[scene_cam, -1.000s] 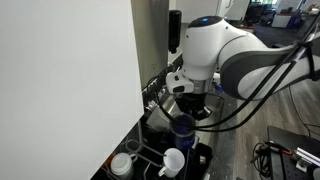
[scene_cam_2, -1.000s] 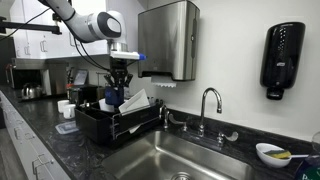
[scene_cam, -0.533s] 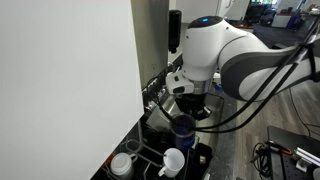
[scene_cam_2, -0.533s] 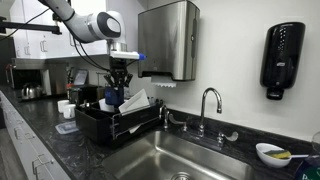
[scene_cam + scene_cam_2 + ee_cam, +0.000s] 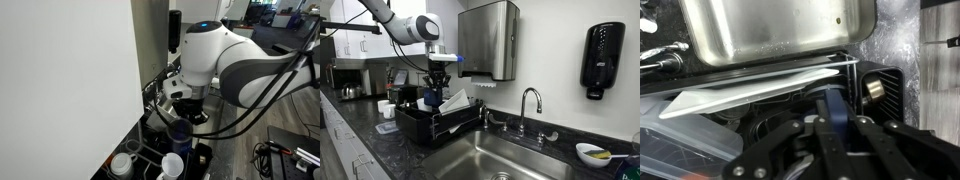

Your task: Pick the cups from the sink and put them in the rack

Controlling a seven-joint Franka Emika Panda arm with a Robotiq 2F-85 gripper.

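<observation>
My gripper (image 5: 433, 93) is shut on the dark blue tumbler (image 5: 432, 99) and holds it upright just above the black rack (image 5: 420, 124), which stands beside the steel sink (image 5: 505, 158). In an exterior view the tumbler (image 5: 180, 130) hangs under the gripper (image 5: 181, 120), with a small white cup (image 5: 172, 162) below it at the rack's end. In the wrist view the tumbler (image 5: 836, 108) sits between the fingers (image 5: 790, 140) of the gripper (image 5: 836, 128), over the rack (image 5: 890, 92), and the sink basin (image 5: 770, 30) lies beyond. No cup shows in the sink.
A large white plate (image 5: 456, 102) leans in the rack; it also shows in the wrist view (image 5: 750, 92). The tap (image 5: 528, 102) stands behind the sink. White cups (image 5: 386, 108) sit on the counter beyond the rack. A paper towel dispenser (image 5: 485, 40) hangs close above.
The gripper, with the blue tumbler in it, has shifted slightly lower over the rack. The small white cup beside the tumbler has also shifted slightly.
</observation>
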